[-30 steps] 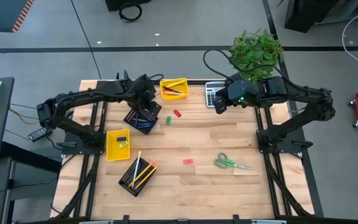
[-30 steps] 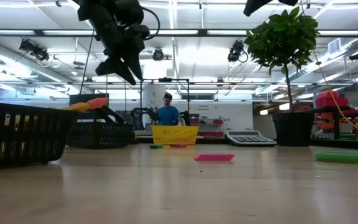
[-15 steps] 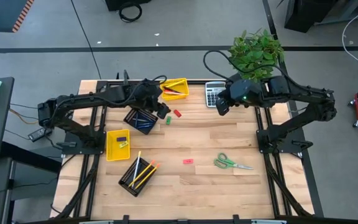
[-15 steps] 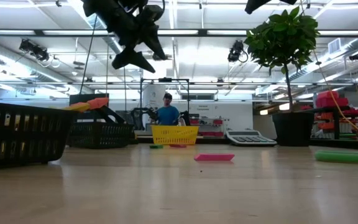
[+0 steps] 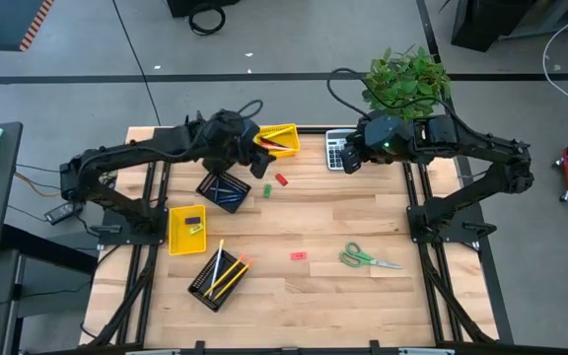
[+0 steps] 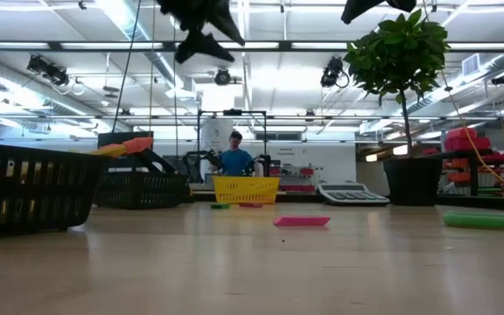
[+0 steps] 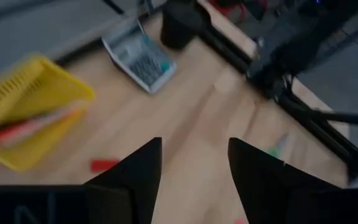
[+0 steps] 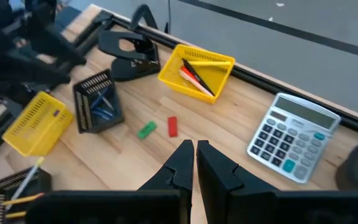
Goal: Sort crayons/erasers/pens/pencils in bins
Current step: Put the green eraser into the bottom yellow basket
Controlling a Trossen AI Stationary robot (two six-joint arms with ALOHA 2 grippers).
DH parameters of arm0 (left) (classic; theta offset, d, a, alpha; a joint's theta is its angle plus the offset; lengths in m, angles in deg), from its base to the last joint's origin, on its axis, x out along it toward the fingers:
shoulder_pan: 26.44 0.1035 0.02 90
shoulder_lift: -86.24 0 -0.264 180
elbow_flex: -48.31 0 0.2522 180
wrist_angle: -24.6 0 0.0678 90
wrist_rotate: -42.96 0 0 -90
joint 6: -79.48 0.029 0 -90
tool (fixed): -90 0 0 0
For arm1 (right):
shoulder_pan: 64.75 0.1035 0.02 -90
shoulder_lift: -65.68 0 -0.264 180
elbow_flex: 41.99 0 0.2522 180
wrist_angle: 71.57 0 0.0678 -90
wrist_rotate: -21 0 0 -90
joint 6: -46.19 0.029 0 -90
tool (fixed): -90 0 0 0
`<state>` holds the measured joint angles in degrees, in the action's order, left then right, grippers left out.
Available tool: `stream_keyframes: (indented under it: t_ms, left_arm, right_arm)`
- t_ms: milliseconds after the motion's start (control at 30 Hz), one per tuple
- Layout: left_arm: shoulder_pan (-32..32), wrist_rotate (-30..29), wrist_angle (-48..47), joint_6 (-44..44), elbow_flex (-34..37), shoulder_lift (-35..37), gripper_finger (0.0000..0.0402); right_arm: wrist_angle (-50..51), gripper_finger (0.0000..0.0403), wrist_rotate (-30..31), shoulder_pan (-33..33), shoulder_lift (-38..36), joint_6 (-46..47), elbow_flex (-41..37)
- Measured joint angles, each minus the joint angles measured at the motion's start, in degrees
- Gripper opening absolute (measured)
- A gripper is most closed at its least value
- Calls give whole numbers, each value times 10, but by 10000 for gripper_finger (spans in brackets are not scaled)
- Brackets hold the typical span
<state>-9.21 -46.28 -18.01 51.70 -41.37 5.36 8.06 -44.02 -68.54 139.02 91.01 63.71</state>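
Bins (image 5: 187, 228) x4: 2 yellow, 2 mesh | loose erasers (image 5: 298, 255) x3 | L pincer (image 7: 193, 163) agape, empty | R pincer (image 8: 194, 152) closed, empty

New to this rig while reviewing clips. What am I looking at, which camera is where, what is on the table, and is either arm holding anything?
Two dark robot arms work at a wooden table. One camera looks straight down, one sits at table height, and one rides on each wrist. The left gripper is open and empty, above the table near the yellow bin with pens. The right gripper is shut, empty, raised near the calculator. Also there: a mesh bin of crayons, a mesh bin of pencils, a yellow bin of erasers, loose erasers and scissors.
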Motion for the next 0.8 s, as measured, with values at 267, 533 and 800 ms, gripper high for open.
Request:
stream_keyframes:
  t_ms: [267, 533, 800]
  left_arm:
    - [13, -36, -3, 78, -53, 0, 189]
    - [30, -35, 23, 81, -53, -2, 191]
    - [36, -35, 56, 81, -53, -2, 190]
  right_arm:
    - [-19, 26, -13, 0, 0, 30, 0]
    - [-18, 26, -52, 30, 0, 115, 0]
    - [-18, 26, -48, 43, 0, 104, 0]
